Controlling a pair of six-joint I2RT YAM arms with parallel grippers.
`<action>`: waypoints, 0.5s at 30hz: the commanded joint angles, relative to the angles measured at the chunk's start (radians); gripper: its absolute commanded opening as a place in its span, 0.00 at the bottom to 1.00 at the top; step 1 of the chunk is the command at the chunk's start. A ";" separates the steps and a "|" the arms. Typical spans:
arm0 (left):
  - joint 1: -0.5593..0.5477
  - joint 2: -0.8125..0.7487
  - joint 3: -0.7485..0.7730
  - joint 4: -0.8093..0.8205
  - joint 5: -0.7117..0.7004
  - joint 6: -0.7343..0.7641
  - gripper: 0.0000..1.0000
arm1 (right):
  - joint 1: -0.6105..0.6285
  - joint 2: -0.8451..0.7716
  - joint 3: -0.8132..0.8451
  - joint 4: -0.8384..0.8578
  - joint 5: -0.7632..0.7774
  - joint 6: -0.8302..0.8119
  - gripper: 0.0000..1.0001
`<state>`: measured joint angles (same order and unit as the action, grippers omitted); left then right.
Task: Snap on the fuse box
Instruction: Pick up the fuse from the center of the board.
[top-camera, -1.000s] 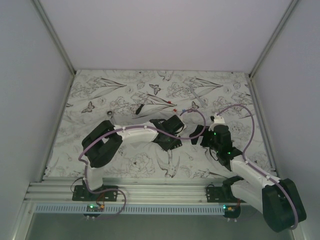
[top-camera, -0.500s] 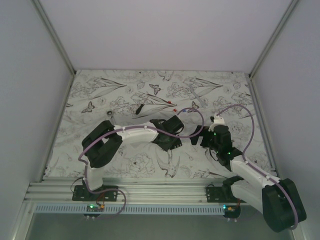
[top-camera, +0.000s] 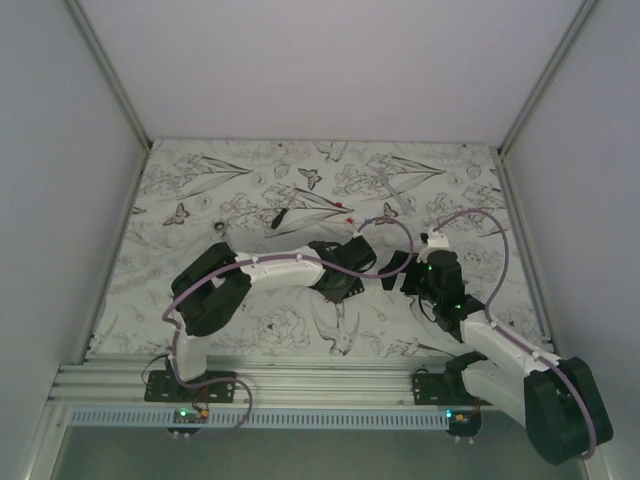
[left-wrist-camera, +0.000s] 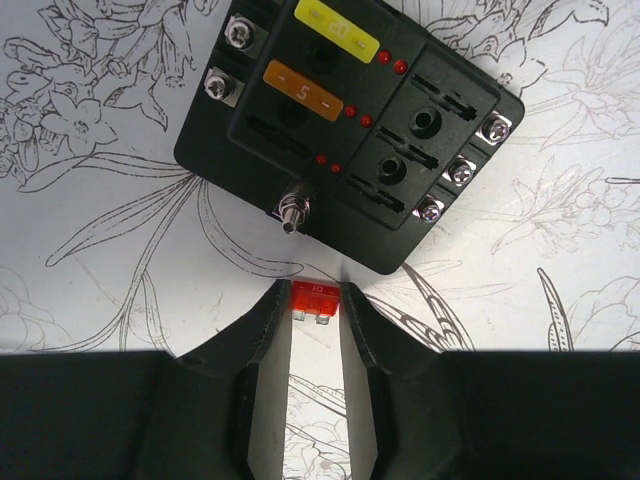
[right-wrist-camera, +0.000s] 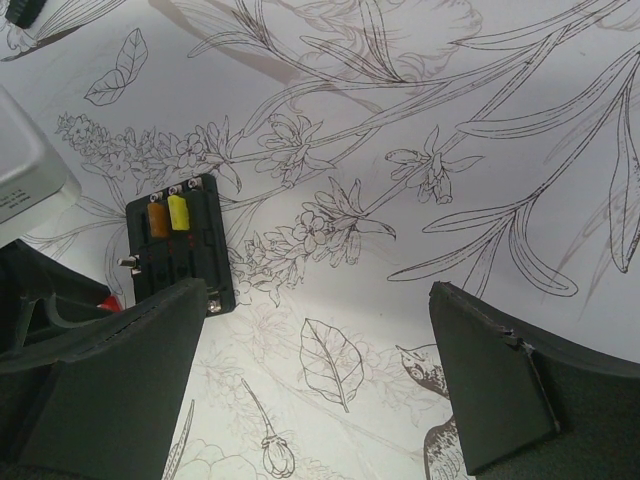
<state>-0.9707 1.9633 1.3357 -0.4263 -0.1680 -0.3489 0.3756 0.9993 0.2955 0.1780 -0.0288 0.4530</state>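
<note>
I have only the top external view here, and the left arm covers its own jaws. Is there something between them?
Observer: Yes. The left wrist view shows the left gripper with a small red fuse between its jaws, which touch both its sides.
Operator: Where is the fuse box from there?
Observer: The fuse box lies on the table just ahead of the red fuse, with a gap between them.
Operator: Does it have fuses in it?
Observer: Two, side by side at one end: a yellow fuse and an orange fuse. The other slots look empty.
</note>
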 joint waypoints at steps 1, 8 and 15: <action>-0.005 0.037 -0.001 -0.076 -0.045 -0.034 0.23 | -0.009 -0.020 -0.001 0.018 -0.010 0.001 0.99; 0.003 -0.041 0.063 -0.085 -0.067 -0.065 0.15 | -0.007 -0.054 -0.042 0.125 -0.135 0.020 0.99; 0.015 -0.146 0.141 -0.085 -0.159 -0.162 0.15 | 0.027 -0.126 -0.095 0.285 -0.243 0.047 0.98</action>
<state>-0.9630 1.9110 1.4223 -0.4744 -0.2390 -0.4351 0.3786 0.9173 0.2142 0.3153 -0.1925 0.4801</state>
